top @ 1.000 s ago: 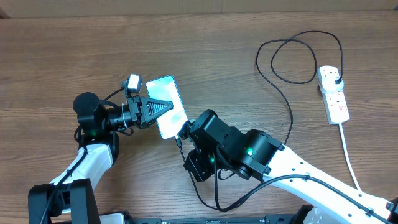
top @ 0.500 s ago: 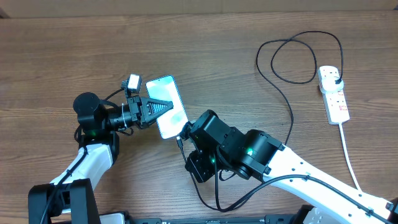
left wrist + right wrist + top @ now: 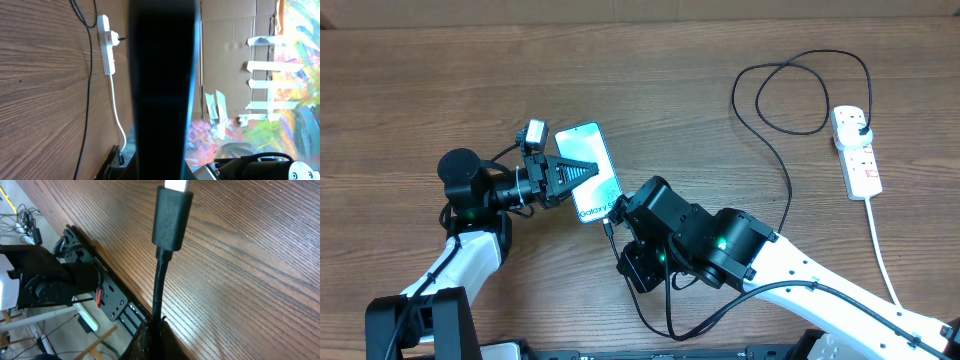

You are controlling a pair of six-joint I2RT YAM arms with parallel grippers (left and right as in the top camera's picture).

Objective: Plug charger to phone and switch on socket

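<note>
At 9 o'clock on the wooden table [image 3: 440, 80] the left gripper [image 3: 582, 170] reaches toward 3 o'clock, rolled on its side, with its jaws clenched on the phone [image 3: 592, 178], one dark finger lying across the lit screen. The phone's long axis runs from 11 to 5 o'clock and "Galaxy S" can be read near its lower end. In the left wrist view it fills the middle as a broad dark band [image 3: 160, 75] with a bluish glow along its right edge. At the phone's 5 o'clock end sits the bulky black wrist of the right arm, which comes in from the 4 o'clock corner and covers that end from above. In the right wrist view the right gripper [image 3: 152, 347] is only a dark blur at the bottom edge, closed around the thin black cable of the charger [image 3: 172, 220]. The connector stands stiffly above the wood grain with its bright metal tip at the frame's top edge, and whether the tip meets the phone cannot be told. From the arm the cable [image 3: 787, 175] climbs toward 1 o'clock, loops, and ends at the white plug [image 3: 861, 128]. The plug sits in the socket [image 3: 857, 152] far out at 3 o'clock, well apart from the phone. The socket's switches show red, but their position cannot be read. Its white cord [image 3: 880, 250] trails toward 5 o'clock.
</note>
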